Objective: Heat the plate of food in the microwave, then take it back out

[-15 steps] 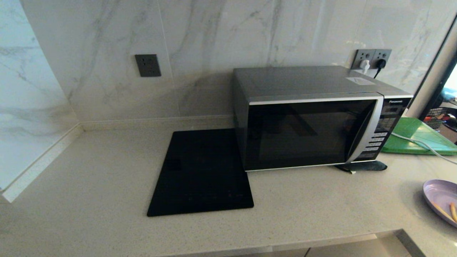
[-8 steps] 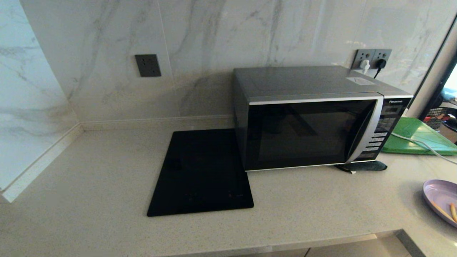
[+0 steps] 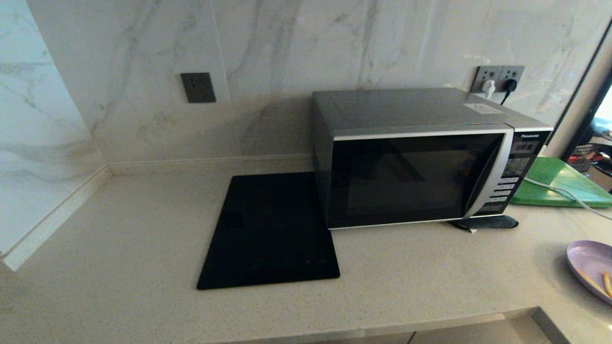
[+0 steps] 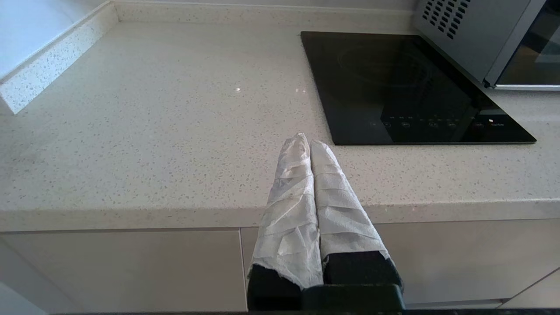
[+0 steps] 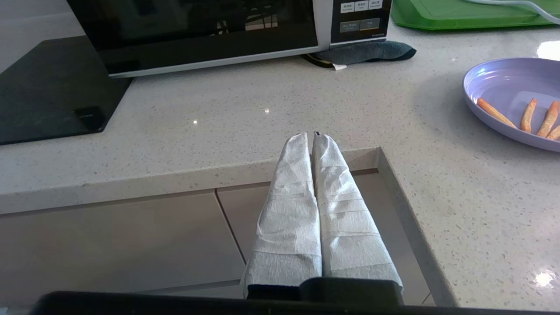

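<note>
The silver-grey microwave stands at the back of the counter with its dark glass door closed; its curved handle is by the button panel. The lavender plate of food lies at the counter's right edge, with orange-brown sticks on it. Neither arm shows in the head view. My left gripper hangs shut and empty over the counter's front edge, left of the cooktop. My right gripper is shut and empty near the counter's inner corner, with the plate off to its right.
A flat black cooktop lies left of the microwave. A green board with a white cable across it sits right of the microwave. A dark cloth pokes out under the microwave's front right corner. Wall sockets are behind it.
</note>
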Robot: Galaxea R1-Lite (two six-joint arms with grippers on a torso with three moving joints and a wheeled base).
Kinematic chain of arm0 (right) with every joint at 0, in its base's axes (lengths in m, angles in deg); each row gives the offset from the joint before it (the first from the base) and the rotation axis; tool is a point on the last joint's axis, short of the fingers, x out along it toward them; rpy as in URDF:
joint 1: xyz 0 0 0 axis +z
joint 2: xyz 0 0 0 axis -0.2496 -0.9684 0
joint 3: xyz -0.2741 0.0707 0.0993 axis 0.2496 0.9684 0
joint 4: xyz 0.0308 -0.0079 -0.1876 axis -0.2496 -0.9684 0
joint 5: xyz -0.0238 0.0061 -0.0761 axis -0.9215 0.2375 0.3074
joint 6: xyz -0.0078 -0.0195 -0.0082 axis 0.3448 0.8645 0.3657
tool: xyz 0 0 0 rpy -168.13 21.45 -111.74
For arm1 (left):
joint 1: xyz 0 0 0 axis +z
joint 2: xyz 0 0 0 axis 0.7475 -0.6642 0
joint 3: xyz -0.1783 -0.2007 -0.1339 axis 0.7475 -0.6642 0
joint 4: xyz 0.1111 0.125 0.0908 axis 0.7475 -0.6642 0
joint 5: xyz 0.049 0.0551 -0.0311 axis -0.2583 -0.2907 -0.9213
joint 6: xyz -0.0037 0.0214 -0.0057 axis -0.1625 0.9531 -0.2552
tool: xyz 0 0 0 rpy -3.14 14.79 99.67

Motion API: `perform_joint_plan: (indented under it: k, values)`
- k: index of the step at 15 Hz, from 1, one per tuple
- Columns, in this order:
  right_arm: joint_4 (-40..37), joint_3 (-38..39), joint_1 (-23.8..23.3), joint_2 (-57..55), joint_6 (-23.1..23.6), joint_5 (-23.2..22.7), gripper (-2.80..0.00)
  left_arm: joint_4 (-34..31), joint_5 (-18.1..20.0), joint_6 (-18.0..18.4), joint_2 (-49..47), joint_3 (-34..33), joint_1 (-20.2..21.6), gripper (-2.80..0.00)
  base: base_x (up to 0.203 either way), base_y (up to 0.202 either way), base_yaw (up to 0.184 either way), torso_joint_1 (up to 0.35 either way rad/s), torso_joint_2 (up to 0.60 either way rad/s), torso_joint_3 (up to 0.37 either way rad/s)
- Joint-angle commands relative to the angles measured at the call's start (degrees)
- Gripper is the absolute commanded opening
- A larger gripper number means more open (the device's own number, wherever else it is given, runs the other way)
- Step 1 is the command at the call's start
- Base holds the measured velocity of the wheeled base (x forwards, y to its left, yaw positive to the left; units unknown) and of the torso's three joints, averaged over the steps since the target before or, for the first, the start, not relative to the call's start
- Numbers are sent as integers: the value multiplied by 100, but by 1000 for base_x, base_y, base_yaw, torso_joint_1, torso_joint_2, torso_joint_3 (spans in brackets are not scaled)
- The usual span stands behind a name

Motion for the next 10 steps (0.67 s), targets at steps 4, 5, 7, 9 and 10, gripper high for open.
perform_joint_plan:
  k: [4,5,7,9,10]
  values:
    - [1,9,2,-7,-6,4,-280,6,-9,-6,1,0,1,-280,0,0,0,0,0,0]
    - [1,9,2,-7,-6,7,-280,6,-3,-6,1,0,1,-280,0,0,0,0,0,0]
    - [1,9,2,-7,-6,-1,-280,6,-11,-6,1,0,1,-280,0,0,0,0,0,0]
    - [1,9,2,-7,-6,8,-280,6,-2,-6,1,0,1,-280,0,0,0,0,0,0]
    - [1,9,2,-7,-6,8,-280,-2,-11,-6,1,0,1,-280,0,0,0,0,0,0]
